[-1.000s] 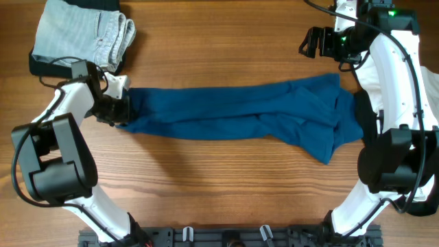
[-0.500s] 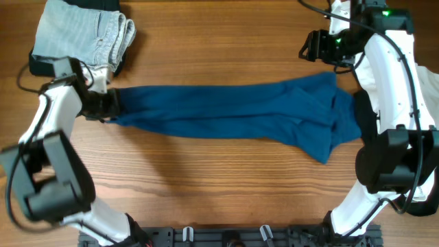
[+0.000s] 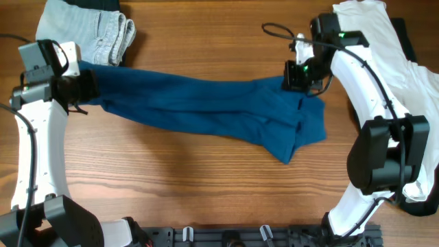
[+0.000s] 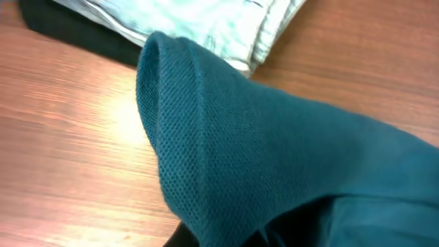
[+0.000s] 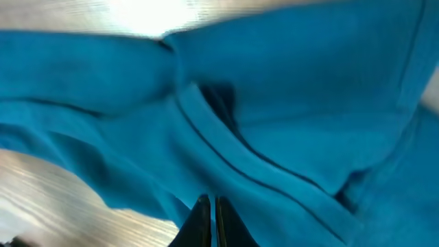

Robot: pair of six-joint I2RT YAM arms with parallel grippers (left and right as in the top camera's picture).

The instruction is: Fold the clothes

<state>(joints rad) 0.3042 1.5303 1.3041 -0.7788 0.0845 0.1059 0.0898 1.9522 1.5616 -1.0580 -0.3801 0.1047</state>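
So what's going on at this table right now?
Two arms are working on a dark-blue shirt stretched across the wooden table. The left gripper pinches its left end beside the folded pale denim; the right gripper is shut and empty above its bunched right end. It looks rumpled, not neatly folded.

Folded pale denim [image 3: 86, 31], white garment [image 3: 374, 24], wooden table [image 3: 206, 185].

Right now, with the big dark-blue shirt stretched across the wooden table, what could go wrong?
The left gripper holds one end of the dark-blue soft-fabric shirt right beside the folded pale-blue denim piece; moving that way might drag it. The right gripper is shut and empty above bunched folds; it may pinch only one layer and slip.
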